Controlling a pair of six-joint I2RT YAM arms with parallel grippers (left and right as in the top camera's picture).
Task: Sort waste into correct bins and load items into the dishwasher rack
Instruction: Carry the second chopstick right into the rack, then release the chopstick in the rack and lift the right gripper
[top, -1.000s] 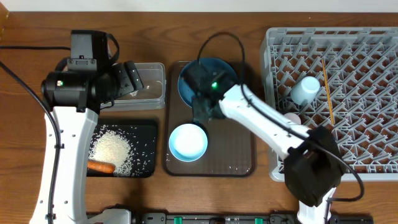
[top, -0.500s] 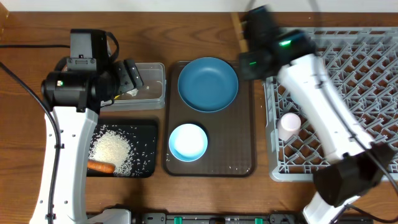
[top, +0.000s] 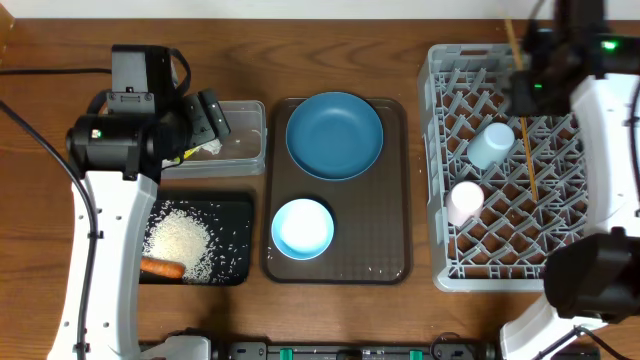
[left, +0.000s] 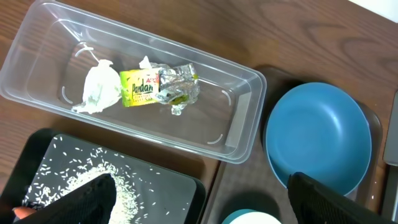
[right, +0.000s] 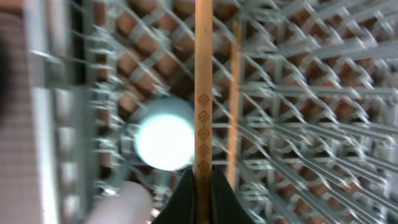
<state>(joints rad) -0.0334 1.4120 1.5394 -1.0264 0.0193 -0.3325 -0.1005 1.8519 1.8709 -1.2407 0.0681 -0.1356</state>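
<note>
**Half a Pair Home, Half in the Air**

Overhead: the right pincer (top: 527, 88) hung above the far end of the dishwasher rack (top: 437, 150). It was clamped shut on one wooden chopstick (top: 512, 42), apparently lining it up with the second chopstick (top: 531, 165), which lay along the pegs. A light-blue cup (top: 492, 145) and a pink cup (top: 465, 203) stood in the rack nearby. The blue plate (top: 334, 135) and the bowl (top: 302, 228) sat on the brown serving tray (top: 390, 260), not yet loaded. The left pincer (top: 207, 118) hovered over the clear tub (top: 245, 150), spread wide and empty. Rice (top: 180, 240) and a carrot (top: 160, 267) lay in the black tray (top: 235, 215), food scraps seemingly kept apart from dry rubbish.

Left wrist: the tub held the crumpled tissue (left: 96, 90) and the snack wrapper (left: 158, 87). Its yellow-green panel bore dark green lettering that looked like "Pandan"; smaller print was too fine to read.

Right wrist: the fingers (right: 181, 199) pinched the stick's near end so its length pointed over the grid. Small stamped motifs ran down the wood; no words showed. The picture was blurred.
</note>
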